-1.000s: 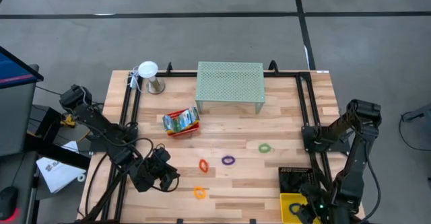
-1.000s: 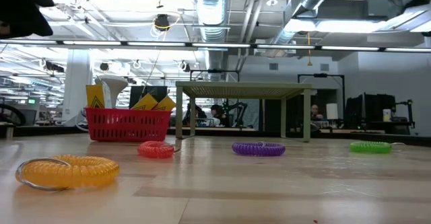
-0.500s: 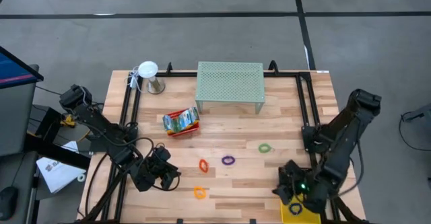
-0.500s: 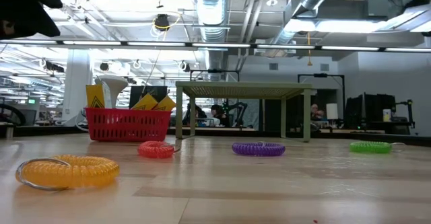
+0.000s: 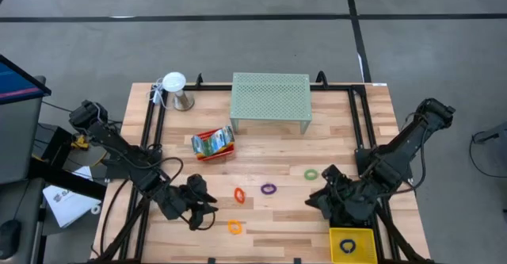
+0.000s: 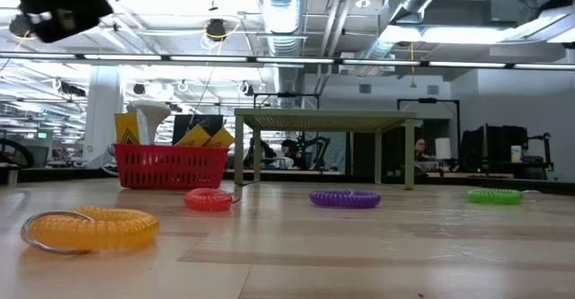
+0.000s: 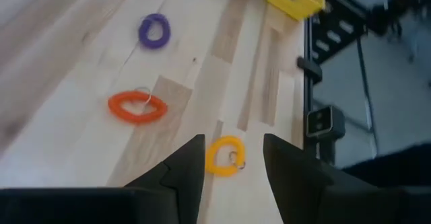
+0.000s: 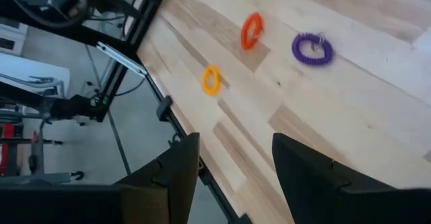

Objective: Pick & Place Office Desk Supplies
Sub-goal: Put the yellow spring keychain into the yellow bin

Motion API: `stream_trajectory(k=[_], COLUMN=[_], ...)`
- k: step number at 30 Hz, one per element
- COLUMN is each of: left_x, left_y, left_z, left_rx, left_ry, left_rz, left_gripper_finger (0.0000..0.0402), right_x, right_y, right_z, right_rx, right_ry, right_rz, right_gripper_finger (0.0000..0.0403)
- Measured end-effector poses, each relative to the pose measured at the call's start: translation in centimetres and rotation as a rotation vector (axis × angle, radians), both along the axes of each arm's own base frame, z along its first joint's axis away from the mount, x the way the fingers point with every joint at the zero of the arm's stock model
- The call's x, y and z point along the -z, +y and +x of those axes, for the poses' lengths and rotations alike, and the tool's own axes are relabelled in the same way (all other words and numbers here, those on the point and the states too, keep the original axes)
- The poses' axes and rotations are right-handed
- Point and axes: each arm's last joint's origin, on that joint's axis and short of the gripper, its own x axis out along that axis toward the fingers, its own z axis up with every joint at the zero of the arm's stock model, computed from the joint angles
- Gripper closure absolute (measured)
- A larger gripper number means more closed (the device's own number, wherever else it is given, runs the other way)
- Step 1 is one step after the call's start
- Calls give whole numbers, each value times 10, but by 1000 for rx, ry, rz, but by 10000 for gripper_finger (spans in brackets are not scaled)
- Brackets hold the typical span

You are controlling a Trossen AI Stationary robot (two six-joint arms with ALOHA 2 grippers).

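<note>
Pale wooden planks formed the tabletop, framed by black rails, with grey floor around it. Both tools stood with their fingers apart and nothing between them.

Just ahead of the left tool, between its two dark fingers in the wrist view, lay the yellow-orange coiled loop, flat on the wood, a small metal ring showing at its edge. Slightly farther out lay the orange-red loop, an oval with its long axis across the tool's line of sight in that wrist view, and beyond it the purple loop, also flat.

The right tool hung above the planks, with the green loop near it toward the far side of the tabletop and the purple loop well ahead of it. Directly behind that tool, at the near edge, sat the yellow tray, holding one dark bluish loop.

Well away from both tools, toward the far side, the red basket sat turned askew to the planks, holding yellow-green crayon boxes lying along its length. Behind it stood the mint-green mesh shelf, and a small white desk lamp rose near the far left corner.
</note>
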Motion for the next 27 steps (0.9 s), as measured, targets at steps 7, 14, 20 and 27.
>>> stream_trajectory(k=[7, 14, 20, 27], left_x=[9, 61, 99, 125], left_y=[-5, -22, -30, -33], left_z=[12, 39, 50, 55], left_rx=[176, 229, 226, 203], left_ry=[-22, 58, 108, 137], left_rz=[165, 201, 212, 230], left_gripper_finger=[222, 194, 218, 239], right_x=[-4, -3, -3, -3], right_y=[-4, -2, -2, -2], right_z=[-2, -1, -1, -1], right_rx=[1, 1, 6, 14], right_ry=[-13, -8, -7, -8], right_rz=[8, 13, 18, 25], right_gripper_finger=[219, 219, 219, 219])
